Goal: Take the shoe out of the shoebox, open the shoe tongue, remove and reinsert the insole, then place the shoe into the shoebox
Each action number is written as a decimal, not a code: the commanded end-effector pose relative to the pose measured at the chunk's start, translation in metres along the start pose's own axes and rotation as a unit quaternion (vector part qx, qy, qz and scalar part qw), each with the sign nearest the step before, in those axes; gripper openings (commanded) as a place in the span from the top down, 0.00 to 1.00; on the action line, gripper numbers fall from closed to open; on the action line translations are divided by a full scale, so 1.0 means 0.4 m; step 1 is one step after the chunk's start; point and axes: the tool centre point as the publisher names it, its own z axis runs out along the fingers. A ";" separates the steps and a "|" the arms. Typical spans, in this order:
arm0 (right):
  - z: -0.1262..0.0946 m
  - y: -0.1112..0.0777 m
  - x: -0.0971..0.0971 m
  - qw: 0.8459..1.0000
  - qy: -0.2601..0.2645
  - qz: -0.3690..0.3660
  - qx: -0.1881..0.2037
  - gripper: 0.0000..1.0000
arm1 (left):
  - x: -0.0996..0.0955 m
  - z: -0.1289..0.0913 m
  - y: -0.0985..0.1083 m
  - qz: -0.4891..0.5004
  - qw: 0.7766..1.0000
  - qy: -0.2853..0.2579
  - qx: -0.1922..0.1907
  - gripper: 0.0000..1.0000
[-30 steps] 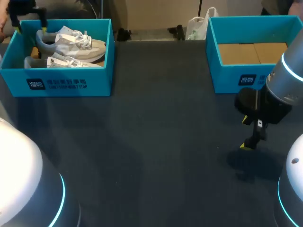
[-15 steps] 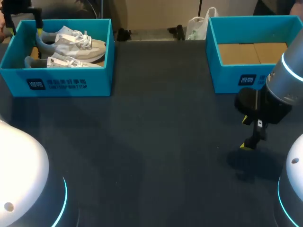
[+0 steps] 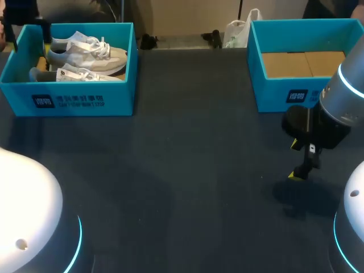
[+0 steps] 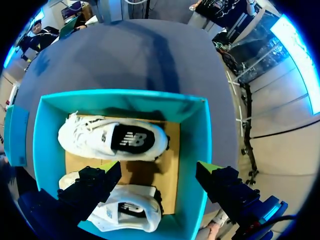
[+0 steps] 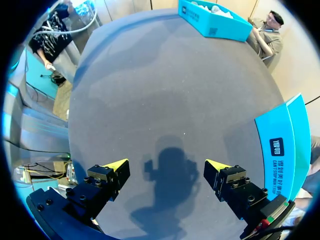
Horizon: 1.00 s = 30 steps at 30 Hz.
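Table [image 3: 187, 170]: dark, matte, fills the head view.

Right arm [image 3: 341, 108]: comes in at 3 o'clock and hangs over the table's 4 o'clock area. Its shadow falls on the cloth right under it.

Left arm [image 3: 25, 222]: white housing at 8 o'clock. Its wrist end is up at the 10 o'clock corner, mostly cut off by the head view's edge.

Shoebox [image 3: 79, 99] [image 4: 202, 150]: teal, open top, at 10 o'clock on the table, brown cardboard floor. Second box [image 3: 284, 94] [image 5: 280, 145]: same teal, at 2 o'clock, well apart from the first; cardboard floor showing. It stands beside the right gripper's right finger.

Far shoe [image 3: 85, 52] [image 4: 130, 212]: white with grey, laces up, lying along the shoebox's back wall. In the left wrist view it sits partly under the left finger.

Near shoe [image 3: 74, 75] [image 4: 112, 140]: same pair, against the front wall, partly hidden by it from the head camera. In the wrist view it lies ahead of the fingers. Both shoes are inside the shoebox.

Left gripper [image 4: 159, 167]: fingers spread wide, holding nothing, above the shoebox. One finger is over the far shoe, the other past the box's end wall.

Right gripper [image 3: 296, 160] [image 5: 166, 165]: fingers spread wide, holding nothing, above bare table with only its shadow beneath.
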 end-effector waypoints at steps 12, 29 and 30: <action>0.001 0.000 0.002 1.000 -0.001 0.000 0.000 0.00 | -0.002 0.082 -0.088 0.008 0.993 -0.004 -0.120 0.00; 0.001 0.000 0.002 1.000 -0.001 0.000 0.000 0.00 | 0.000 0.163 -0.074 0.000 0.993 0.001 -0.121 0.00; 0.001 0.000 0.002 1.000 -0.001 0.000 0.000 0.00 | -0.001 0.169 -0.073 -0.001 0.993 0.002 -0.122 0.00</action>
